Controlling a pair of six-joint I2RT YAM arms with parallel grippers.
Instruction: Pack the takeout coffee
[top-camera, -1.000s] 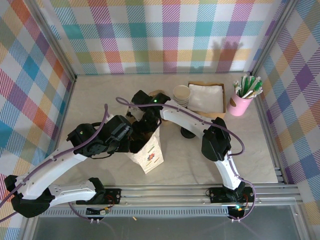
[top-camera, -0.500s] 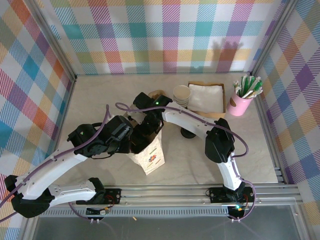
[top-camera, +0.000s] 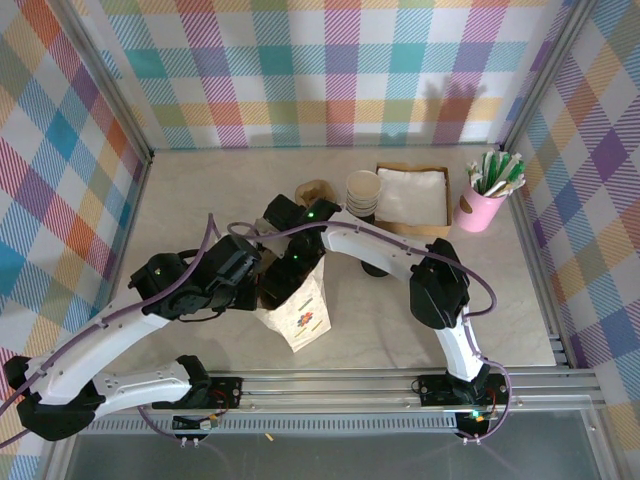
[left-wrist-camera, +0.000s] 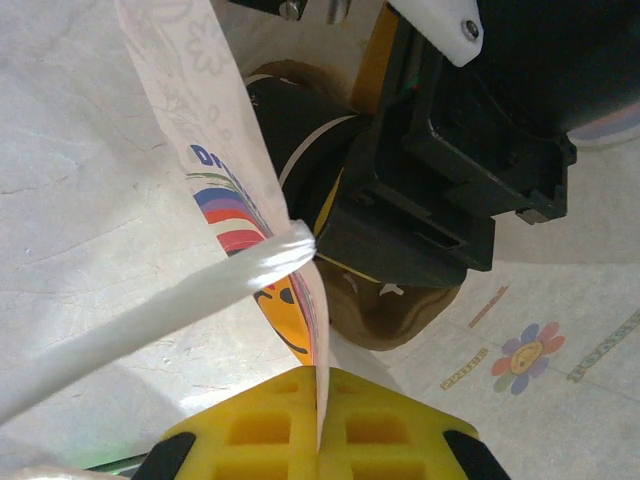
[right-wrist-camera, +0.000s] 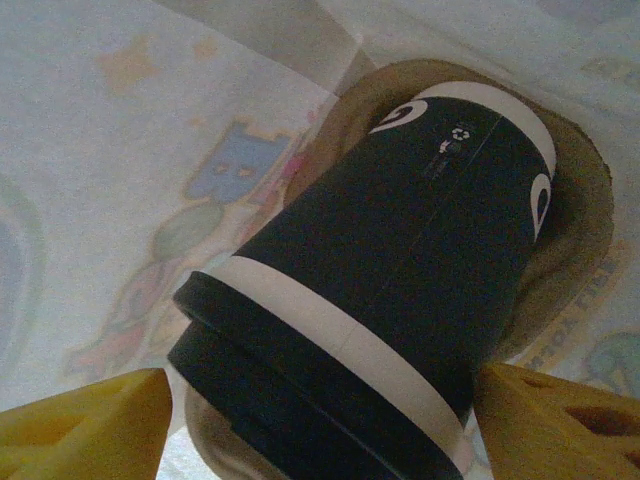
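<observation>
The takeout coffee (right-wrist-camera: 380, 270), a dark cup with a white band and a black lid, sits tilted in a brown pulp holder (right-wrist-camera: 570, 230) inside the printed white paper bag (top-camera: 303, 310). My right gripper (right-wrist-camera: 320, 385) reaches down into the bag's mouth. It is open, with one yellow finger on each side of the cup near the lid. My left gripper (left-wrist-camera: 320, 375) is shut on the bag's top edge beside the white handle (left-wrist-camera: 150, 310). In the left wrist view the coffee (left-wrist-camera: 290, 130) shows behind the bag wall (left-wrist-camera: 190, 90), under the right gripper's black body.
Behind the bag stand a stack of lidless cups (top-camera: 362, 190), a brown tray of white napkins (top-camera: 412, 195) and a pink cup of green-and-white sticks (top-camera: 484, 200). A low stack of black lids (top-camera: 376, 266) lies under the right arm. Plaid walls close three sides.
My right gripper has moved nearer and lower into the bag, and its jaws have widened round the coffee. The left gripper has kept its hold on the bag edge.
</observation>
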